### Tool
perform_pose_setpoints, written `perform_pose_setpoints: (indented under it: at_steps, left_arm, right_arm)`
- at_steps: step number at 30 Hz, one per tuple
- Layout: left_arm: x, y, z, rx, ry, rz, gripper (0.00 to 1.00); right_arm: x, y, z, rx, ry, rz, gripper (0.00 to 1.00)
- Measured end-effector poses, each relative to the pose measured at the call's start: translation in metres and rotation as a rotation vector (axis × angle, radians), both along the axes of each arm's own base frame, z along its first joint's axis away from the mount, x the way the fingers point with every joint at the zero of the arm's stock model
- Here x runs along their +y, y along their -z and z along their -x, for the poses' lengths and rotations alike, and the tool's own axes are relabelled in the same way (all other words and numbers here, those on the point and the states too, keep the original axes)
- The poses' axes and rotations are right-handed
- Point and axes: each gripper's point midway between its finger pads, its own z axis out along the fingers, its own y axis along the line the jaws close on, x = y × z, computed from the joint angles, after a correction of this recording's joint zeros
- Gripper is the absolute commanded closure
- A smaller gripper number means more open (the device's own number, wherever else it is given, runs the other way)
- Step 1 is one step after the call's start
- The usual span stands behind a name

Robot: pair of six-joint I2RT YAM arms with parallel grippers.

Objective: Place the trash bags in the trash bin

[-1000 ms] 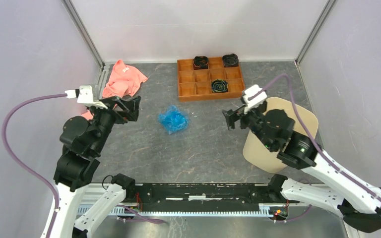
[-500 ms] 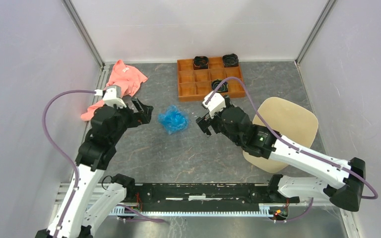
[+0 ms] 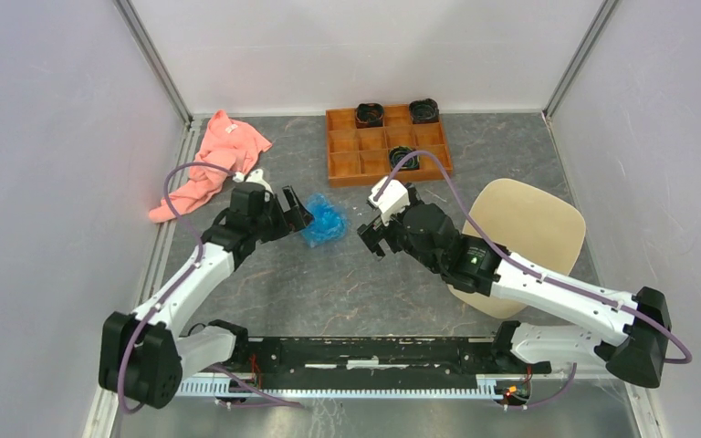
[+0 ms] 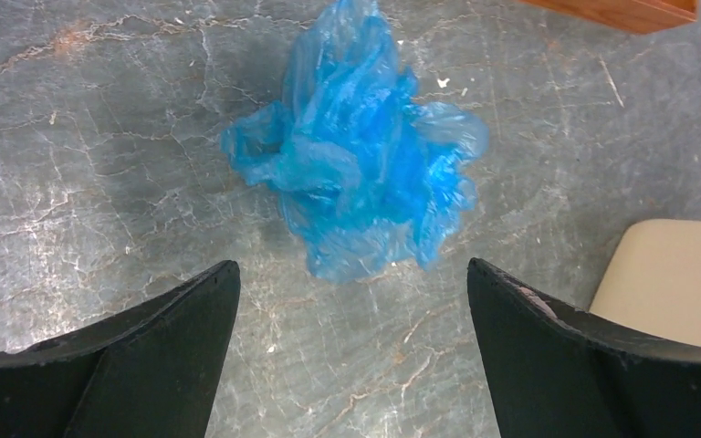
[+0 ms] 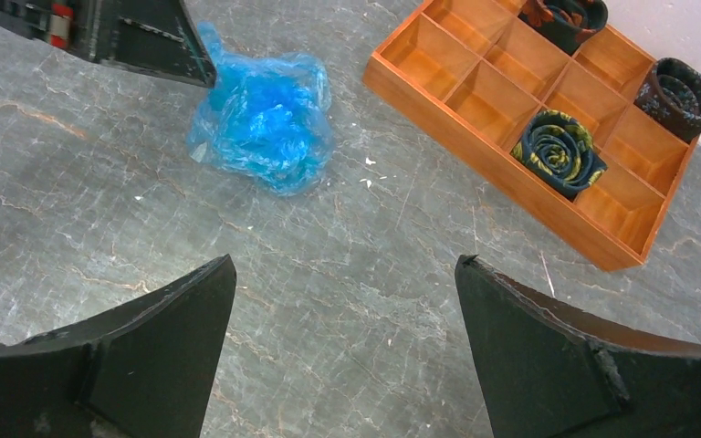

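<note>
The crumpled light-blue trash bag [image 3: 321, 222] lies on the grey table; it also shows in the left wrist view [image 4: 356, 151] and the right wrist view [image 5: 260, 119]. My left gripper [image 3: 298, 219] is open and empty, right at the bag's left side; in its wrist view [image 4: 351, 274] the bag lies just ahead of the gap. My right gripper [image 3: 371, 239] is open and empty, a little right of the bag, its wrist view [image 5: 342, 269] showing bare table between the fingers. The beige trash bin [image 3: 518, 239] lies at the right, partly under my right arm; a corner shows in the left wrist view [image 4: 671, 278].
An orange-brown compartment tray [image 3: 385, 146] with dark rolled items stands at the back, also in the right wrist view [image 5: 548, 109]. A salmon-pink cloth [image 3: 214, 160] lies at the back left. Walls close in on three sides.
My left gripper has reached right and down to the bag's left side. My right gripper moved left toward the bag, off the bin. The bag has not moved.
</note>
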Motion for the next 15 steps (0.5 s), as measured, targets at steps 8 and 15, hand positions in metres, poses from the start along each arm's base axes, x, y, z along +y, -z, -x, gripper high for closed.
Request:
perform_pose_setpoints:
  at_steps: [8,15]
  left_arm:
    - [-0.001,0.02,-0.028,0.017,-0.036,-0.028,0.38]
    - [-0.008,0.024,-0.049,0.017,-0.039,-0.022,0.98]
  right_arm:
    - [0.001,0.004,0.002,0.002,-0.013,-0.009,0.02]
    - [0.003,0.004,0.002,0.001,-0.017,-0.013,0.02]
